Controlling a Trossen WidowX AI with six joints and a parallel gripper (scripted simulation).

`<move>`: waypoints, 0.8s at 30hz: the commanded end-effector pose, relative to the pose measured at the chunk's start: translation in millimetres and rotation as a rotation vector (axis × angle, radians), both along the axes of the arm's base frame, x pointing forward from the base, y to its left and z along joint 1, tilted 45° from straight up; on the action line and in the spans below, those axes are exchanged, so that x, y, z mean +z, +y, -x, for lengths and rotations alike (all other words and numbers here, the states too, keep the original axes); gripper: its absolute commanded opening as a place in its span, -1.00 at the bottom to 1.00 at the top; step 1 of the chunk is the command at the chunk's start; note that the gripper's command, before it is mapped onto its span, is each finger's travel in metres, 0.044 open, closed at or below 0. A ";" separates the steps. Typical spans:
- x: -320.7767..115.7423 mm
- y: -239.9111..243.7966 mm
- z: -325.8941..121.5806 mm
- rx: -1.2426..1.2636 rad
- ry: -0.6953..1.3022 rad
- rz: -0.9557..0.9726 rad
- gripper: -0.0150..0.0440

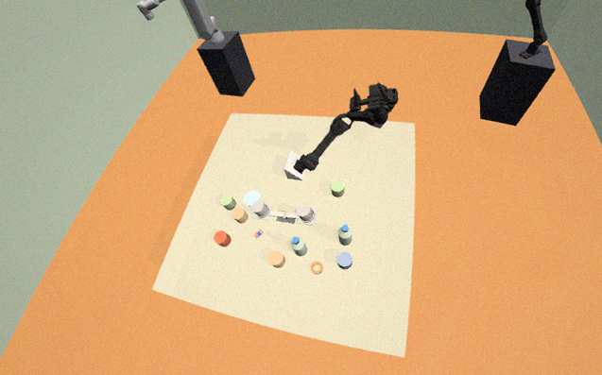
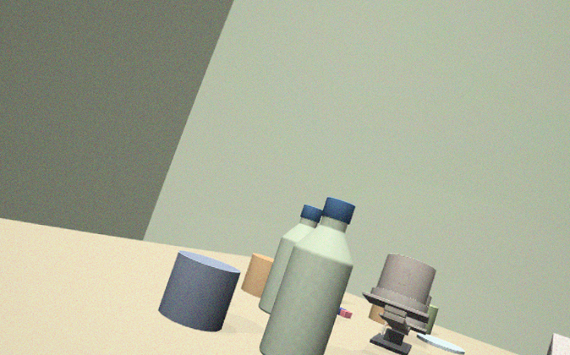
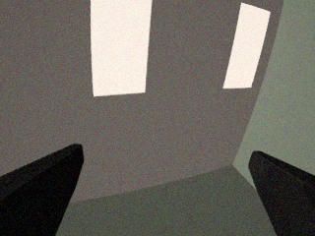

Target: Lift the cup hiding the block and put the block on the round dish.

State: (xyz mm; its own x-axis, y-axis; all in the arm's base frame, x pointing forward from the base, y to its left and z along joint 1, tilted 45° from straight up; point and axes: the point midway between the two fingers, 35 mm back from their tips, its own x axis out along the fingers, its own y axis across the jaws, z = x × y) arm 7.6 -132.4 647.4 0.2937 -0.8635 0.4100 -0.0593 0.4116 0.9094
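Cream rectangular mat (image 1: 286, 310) (image 2: 69, 291): supports black-footed balance (image 1: 286, 219) (image 2: 390, 344), pale-blue round dish (image 1: 252, 197) (image 2: 440, 344), two green bottles with blue caps (image 1: 298, 247) (image 2: 308, 297), orange ring (image 1: 312, 270)

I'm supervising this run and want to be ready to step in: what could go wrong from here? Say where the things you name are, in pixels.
Two risks stand out. The cup (image 1: 259, 208) nearest the round dish (image 1: 251, 198) (image 2: 440, 344) stands right beside it, so a slightly off approach might nudge that cup or carry it over the dish. The two cups also share one narrow balance (image 1: 279, 213) (image 2: 391, 346), so bumping one end could shift the other cup.
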 end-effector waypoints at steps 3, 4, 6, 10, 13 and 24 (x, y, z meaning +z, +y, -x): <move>-1.4 4.3 -22.2 -0.021 0.110 0.054 1.00; -2.6 4.0 -24.4 -0.023 0.113 0.049 1.00; -5.7 3.4 -29.9 -0.028 0.123 0.039 1.00; -10.6 3.5 -45.4 -0.041 0.182 0.050 1.00; -13.1 4.6 -59.4 -0.051 0.256 0.083 1.00; -34.2 3.0 -120.5 -0.081 0.586 0.214 1.00</move>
